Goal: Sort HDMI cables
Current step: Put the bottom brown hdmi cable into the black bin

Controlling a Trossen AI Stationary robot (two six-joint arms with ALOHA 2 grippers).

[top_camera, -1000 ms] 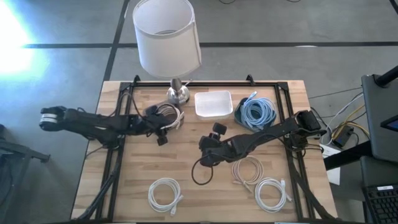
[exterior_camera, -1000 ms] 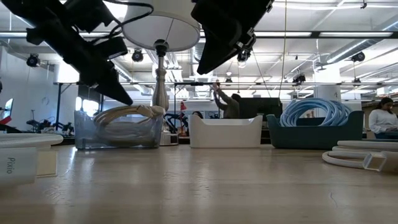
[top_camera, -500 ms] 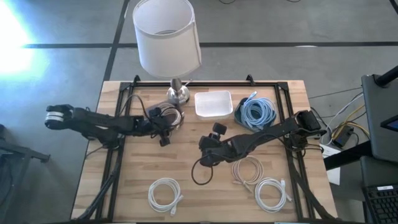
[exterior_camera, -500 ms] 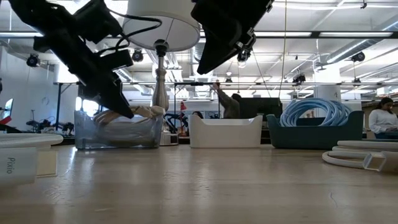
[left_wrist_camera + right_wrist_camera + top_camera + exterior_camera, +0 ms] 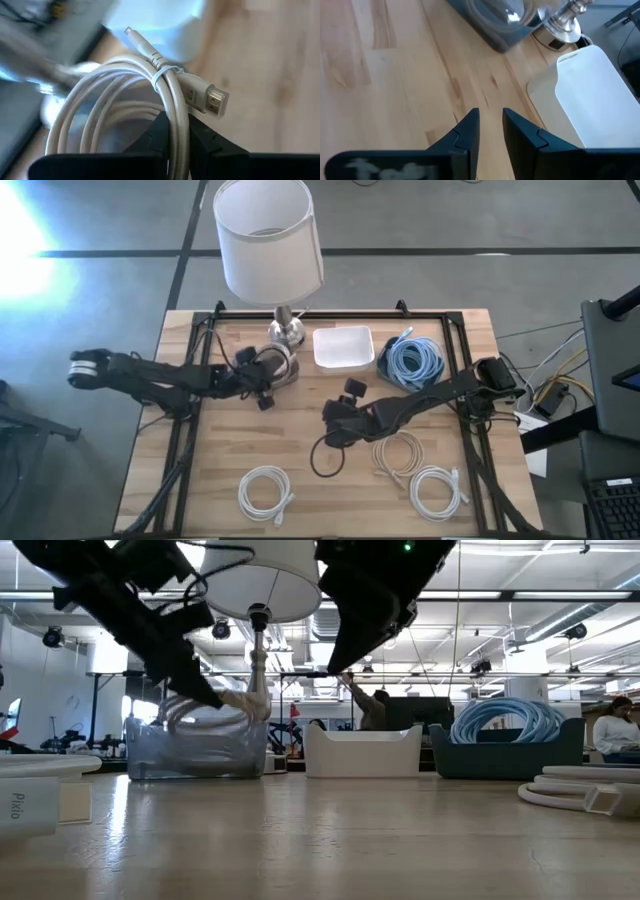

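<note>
My left tool (image 5: 262, 380) sits at 10 o'clock on the desk (image 5: 220, 460), clamped on a beige cable coil (image 5: 165, 95) held above the clear bin (image 5: 195, 745). My right tool (image 5: 335, 427), near desk centre, holds nothing; its fingers (image 5: 465, 132) stand a narrow gap apart. White coils lie at 7 o'clock (image 5: 266, 489) and 5 o'clock (image 5: 437, 489). Blue coils (image 5: 412, 360) fill the dark bin at 1 o'clock.

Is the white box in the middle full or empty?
Empty. From above, the white box shows only its bare white bottom, with no cable inside. The blue box beside it holds blue cables.
</note>
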